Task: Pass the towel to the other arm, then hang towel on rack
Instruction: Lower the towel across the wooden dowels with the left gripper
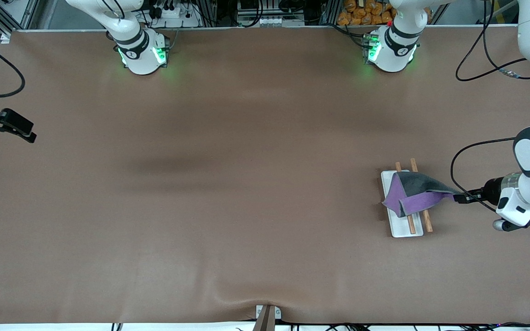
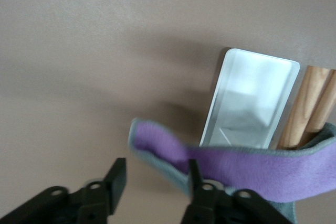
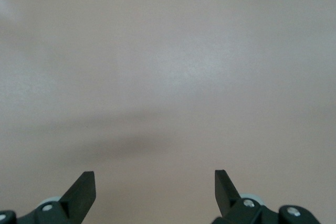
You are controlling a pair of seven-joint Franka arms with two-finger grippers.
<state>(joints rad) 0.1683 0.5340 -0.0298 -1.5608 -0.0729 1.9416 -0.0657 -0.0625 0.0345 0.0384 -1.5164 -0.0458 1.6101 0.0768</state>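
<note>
The towel (image 1: 413,195), purple on one face and grey on the other, is draped across the two wooden rods of the rack (image 1: 400,227), which stands on the table (image 1: 246,184) toward the left arm's end. The left gripper (image 1: 459,198) is positioned just beside the rack, at the towel's trailing corner. In the left wrist view its fingers are seen spread apart, with the purple edge lying against one finger (image 2: 195,178) but not clamped between the two. The hand-over is therefore judged complete and the hanging nearly so; only clearing the corner and withdrawing the arm appear to be left. The right gripper (image 1: 16,128) is still moving over bare table at the right arm's end, fingers wide open and empty.
</note>
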